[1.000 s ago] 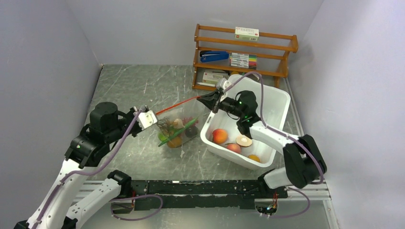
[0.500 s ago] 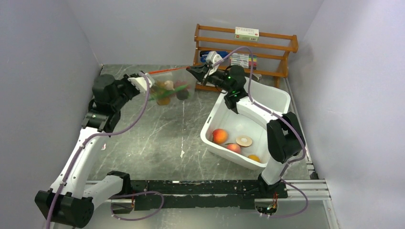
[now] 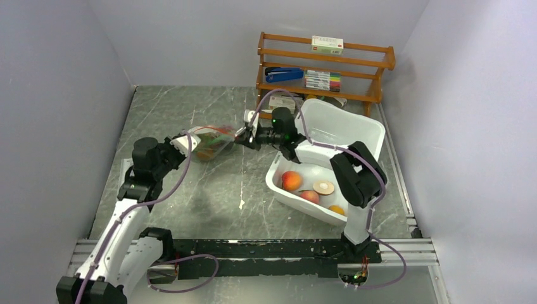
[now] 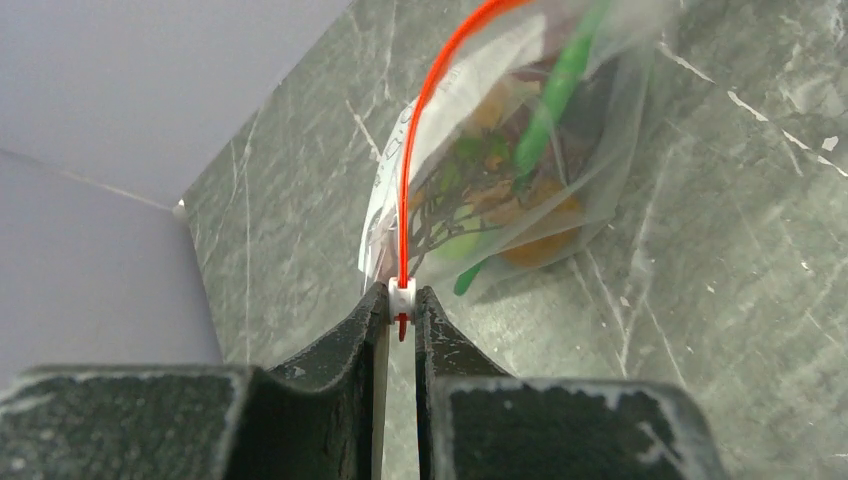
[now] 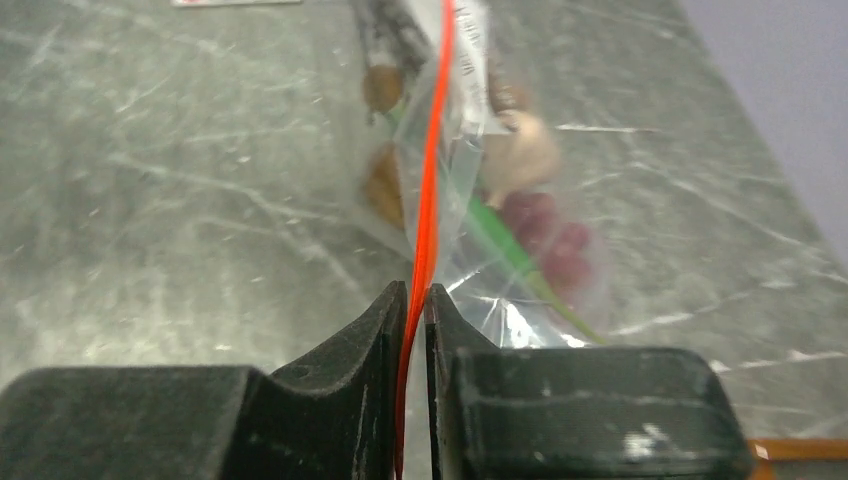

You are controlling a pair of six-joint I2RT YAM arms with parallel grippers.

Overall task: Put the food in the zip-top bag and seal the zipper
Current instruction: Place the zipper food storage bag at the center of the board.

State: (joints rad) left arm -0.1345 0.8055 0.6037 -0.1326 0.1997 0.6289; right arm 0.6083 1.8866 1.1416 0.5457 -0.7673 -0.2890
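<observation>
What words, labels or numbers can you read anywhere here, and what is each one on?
No text here can be read.
On the box atop the wooden rack: a red and green label, too small to read.
On the markers: print too small to read.
On the packet on the lower shelf: too small to read.
On the zip-top bag: a white printed patch, blurred.

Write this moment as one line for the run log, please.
left gripper: shut on zipper end | right gripper: shut on other end | zip-top bag: food inside, held between both grippers
</observation>
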